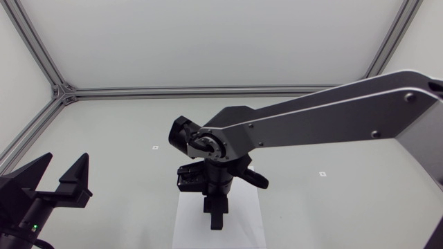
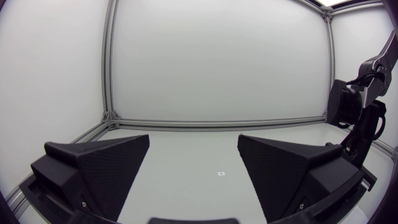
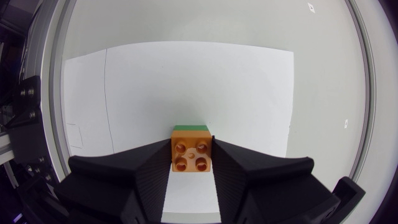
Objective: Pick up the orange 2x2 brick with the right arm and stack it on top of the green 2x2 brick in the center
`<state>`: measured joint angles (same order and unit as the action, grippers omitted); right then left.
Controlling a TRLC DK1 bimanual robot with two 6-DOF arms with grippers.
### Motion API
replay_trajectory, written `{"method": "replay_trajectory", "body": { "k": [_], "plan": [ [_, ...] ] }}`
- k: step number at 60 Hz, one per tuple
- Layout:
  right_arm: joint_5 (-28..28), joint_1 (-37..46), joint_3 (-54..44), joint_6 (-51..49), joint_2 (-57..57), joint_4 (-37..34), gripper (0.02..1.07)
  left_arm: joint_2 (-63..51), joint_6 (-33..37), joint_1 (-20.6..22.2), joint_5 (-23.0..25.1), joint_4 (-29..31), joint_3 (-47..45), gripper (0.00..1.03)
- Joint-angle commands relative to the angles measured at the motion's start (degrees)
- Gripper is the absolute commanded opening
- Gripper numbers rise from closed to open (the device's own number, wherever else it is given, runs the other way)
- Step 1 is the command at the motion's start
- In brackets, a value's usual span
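Head view: right arm [image 1: 332, 117] comes in from the right edge and reaches to the lower centre of the frame. The right gripper [image 1: 217, 220] points straight down over a white sheet [image 1: 187, 221] lying on the table [image 1: 332, 200]. Neither brick shows in this view, as the gripper body hides them.

Right wrist view: orange 2x2 brick [image 3: 192, 155] sits between the right gripper's fingers, studs up. Both fingers press its two opposite sides, so the gripper is clamped on it. A thin strip of the green 2x2 brick [image 3: 191, 127] shows just past the orange brick's far edge, directly under it and lined up with it, over the sheet. Can't tell whether the orange one is pressed fully onto the green studs or hangs just above them, because the joint is hidden.

Left gripper [image 1: 64, 162] is at the lower left of the head frame, well apart from the sheet. Its fingers are spread wide with nothing between them, and the left wrist view shows the same.

Progress, as a judgement: the pick is done and the brick has been carried to the centre and aligned over the green one. The task looks nearly finished. Left to do is confirm the orange brick is seated (press down if not), let go, and lift the arm clear. The risk is pulling the orange brick back off, or tilting the stack, on release.
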<state>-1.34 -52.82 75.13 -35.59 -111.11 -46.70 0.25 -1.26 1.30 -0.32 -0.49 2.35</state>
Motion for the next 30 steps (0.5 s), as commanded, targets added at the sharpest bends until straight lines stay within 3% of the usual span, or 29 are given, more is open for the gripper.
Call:
{"method": "replay_trajectory", "body": {
  "k": [1,22,30],
  "plan": [
    [1.0,0.2,-1.7,0.7,-1.5,-1.8,0.46,0.5,0.7,-0.2,0.2,0.8,-2.3,0.99],
    [1.7,0.1,-1.6,1.1,-1.0,-2.4,0.72,0.5,0.7,-0.2,0.2,0.8,-2.3,0.99],
    [1.8,0.2,-1.1,1.6,-1.1,-2.4,0.77,0.5,0.7,-0.2,0.2,0.8,-2.3,0.99]
  ]
}}
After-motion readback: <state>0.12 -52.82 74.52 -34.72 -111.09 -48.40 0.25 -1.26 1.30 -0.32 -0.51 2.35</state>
